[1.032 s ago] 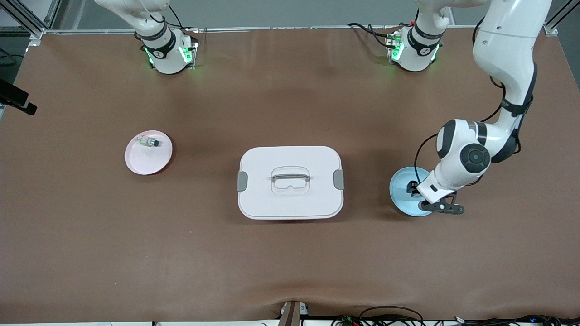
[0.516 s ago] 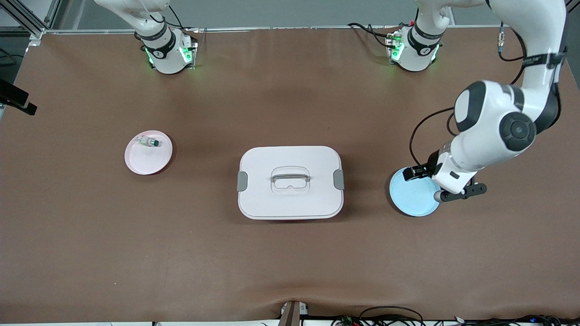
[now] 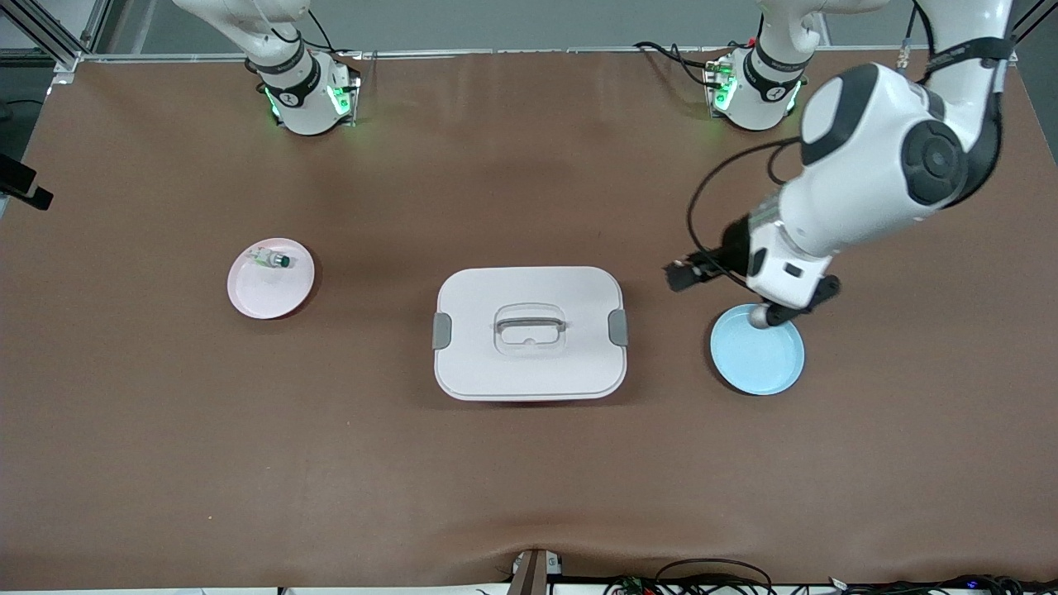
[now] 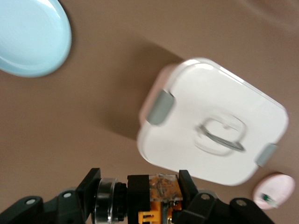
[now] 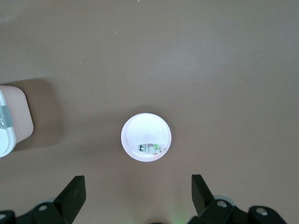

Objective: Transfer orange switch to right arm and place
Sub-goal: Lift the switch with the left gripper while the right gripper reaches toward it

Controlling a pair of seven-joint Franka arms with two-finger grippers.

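Blocky orange switch [image 4: 161, 191] in left pincer [image 4: 140, 193]

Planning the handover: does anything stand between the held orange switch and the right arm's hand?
Only the white lidded box, low on the table. The left hand holds the orange switch up in the air, and the right hand waits open high over the pink plate.

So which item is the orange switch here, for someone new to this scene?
Find the white lidded box mid-table, then the blue plate toward the left arm's end. Above the gap between them, the left pincer grips the switch: tiny, black, orange-marked, unlike the green-tipped piece on the pink plate.
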